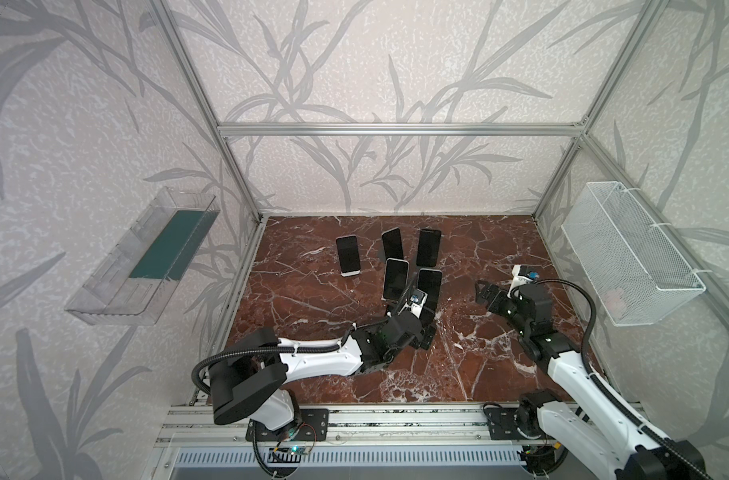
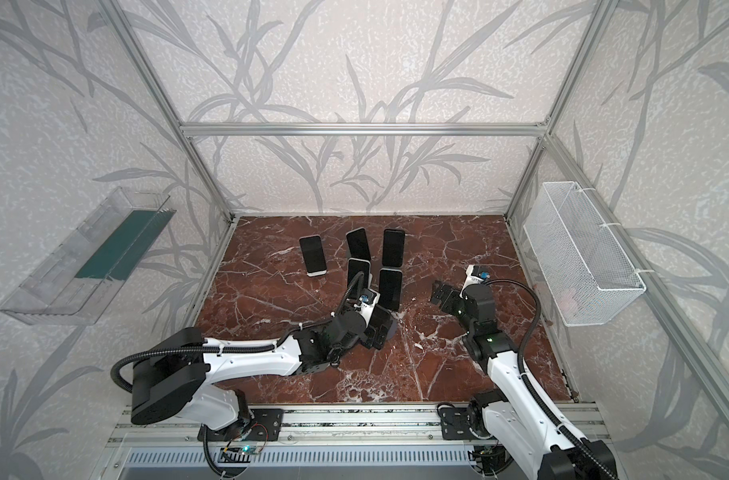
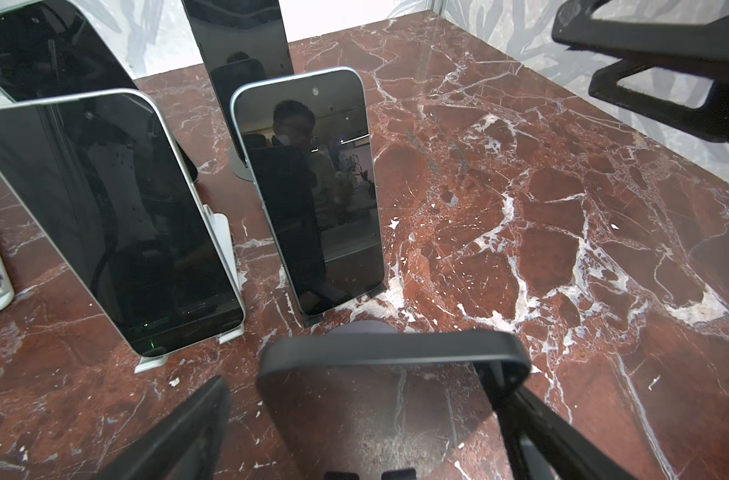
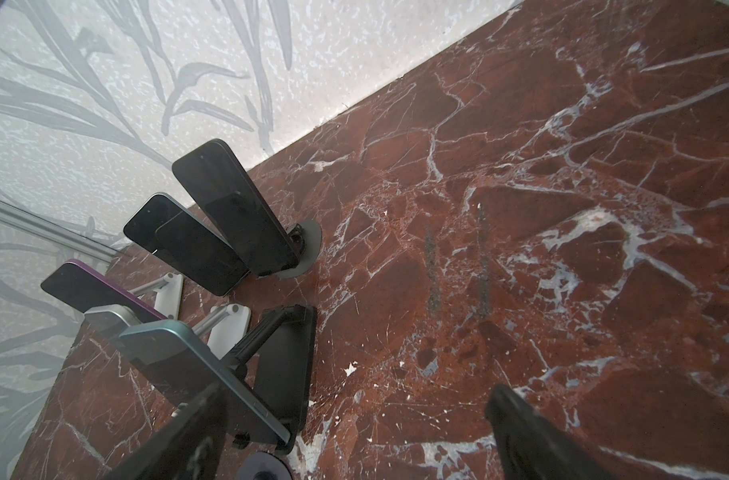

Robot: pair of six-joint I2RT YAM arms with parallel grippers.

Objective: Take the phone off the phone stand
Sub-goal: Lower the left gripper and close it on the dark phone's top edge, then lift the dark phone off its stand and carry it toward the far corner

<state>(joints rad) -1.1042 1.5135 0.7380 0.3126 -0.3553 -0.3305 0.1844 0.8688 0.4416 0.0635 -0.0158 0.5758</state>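
scene: marble table (image 1: 304, 316), phones on stands bunched mid-back.
target: phone (image 3: 375, 419), the front one of the bunch, nearest the left arm. It leans back on its stand, not yet lifted. The stand's round base (image 3: 367, 328) shows, past the phone's top edge.
left gripper (image 3: 367, 382): jaws wide, one finger on each long side of the phone's top. There is a gap at one finger. The other sits at the phone's corner, contact unclear. Nothing is clamped.
why there: gripping the long edges from the top end probably lets the phone slide up out of the stand. It also keeps the fingers off the neighbours.
right gripper (image 1: 484, 296): jaws wide, empty, over bare table right of the bunch, well apart from the phone. Likely parked clear, or ready to pin the stand.
other phones (image 1: 396, 279): five, on stands, just behind the target.
step: pre-grasp, so closing comes next.
risk: slick, thin edges could slip. The stand may drag along, and the neighbour behind is close.
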